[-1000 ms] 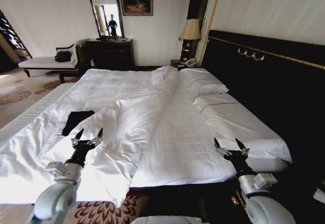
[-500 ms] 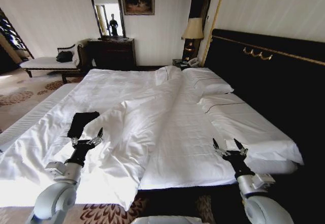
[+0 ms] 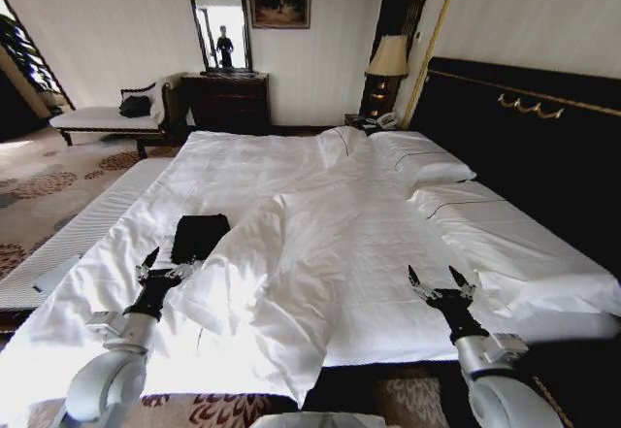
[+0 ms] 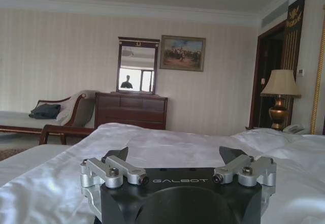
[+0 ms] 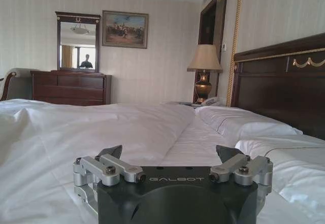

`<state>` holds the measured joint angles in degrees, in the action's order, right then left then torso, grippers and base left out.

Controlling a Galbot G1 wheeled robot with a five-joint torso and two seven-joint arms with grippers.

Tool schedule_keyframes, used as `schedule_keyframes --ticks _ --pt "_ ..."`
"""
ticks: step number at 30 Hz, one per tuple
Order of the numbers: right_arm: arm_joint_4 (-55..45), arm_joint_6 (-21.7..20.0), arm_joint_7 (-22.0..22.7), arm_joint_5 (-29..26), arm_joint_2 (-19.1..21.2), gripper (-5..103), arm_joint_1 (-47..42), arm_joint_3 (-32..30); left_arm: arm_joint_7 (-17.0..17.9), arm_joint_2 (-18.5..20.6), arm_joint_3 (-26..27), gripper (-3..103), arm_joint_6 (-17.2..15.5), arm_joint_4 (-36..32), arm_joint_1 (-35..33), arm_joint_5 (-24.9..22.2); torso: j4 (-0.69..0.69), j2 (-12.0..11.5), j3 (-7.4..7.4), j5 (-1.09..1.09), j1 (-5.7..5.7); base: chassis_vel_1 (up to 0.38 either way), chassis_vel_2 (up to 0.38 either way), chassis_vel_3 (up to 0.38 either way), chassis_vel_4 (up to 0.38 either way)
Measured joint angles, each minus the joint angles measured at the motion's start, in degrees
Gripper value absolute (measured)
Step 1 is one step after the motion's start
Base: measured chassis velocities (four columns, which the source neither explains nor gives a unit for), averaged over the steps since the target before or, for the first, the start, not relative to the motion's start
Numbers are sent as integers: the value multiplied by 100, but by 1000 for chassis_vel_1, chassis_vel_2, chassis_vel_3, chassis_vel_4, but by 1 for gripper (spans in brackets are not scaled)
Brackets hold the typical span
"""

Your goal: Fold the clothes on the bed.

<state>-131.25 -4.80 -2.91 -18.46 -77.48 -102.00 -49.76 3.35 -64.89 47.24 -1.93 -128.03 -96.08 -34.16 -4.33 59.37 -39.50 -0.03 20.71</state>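
A striped-wallpaper bedroom holds a wide bed [image 3: 543, 253] with a rumpled white duvet [image 3: 291, 253] thrown across it. The black T-shirt [image 3: 197, 237] lies bunched on the sheet just ahead of the left gripper [image 3: 167, 264], partly tucked under the duvet's edge. It looks light, limp and likely to sag, so I judge a pinch at a free hem or shoulder works best. The left gripper hovers with its 2 fingers spread wide; the right gripper [image 3: 442, 282] hangs well apart over bare sheet, equally spread. A dresser [image 3: 225, 101] stands beyond.
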Motion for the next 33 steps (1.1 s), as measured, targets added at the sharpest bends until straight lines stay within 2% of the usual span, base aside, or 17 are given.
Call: schedule_keyframes --ticks 33 --pt "-15 -31 47 -41 -8 100 30 35 0 9 17 100 5 -25 -9 -5 1 -1 0 0 1 132 268 -132 -270"
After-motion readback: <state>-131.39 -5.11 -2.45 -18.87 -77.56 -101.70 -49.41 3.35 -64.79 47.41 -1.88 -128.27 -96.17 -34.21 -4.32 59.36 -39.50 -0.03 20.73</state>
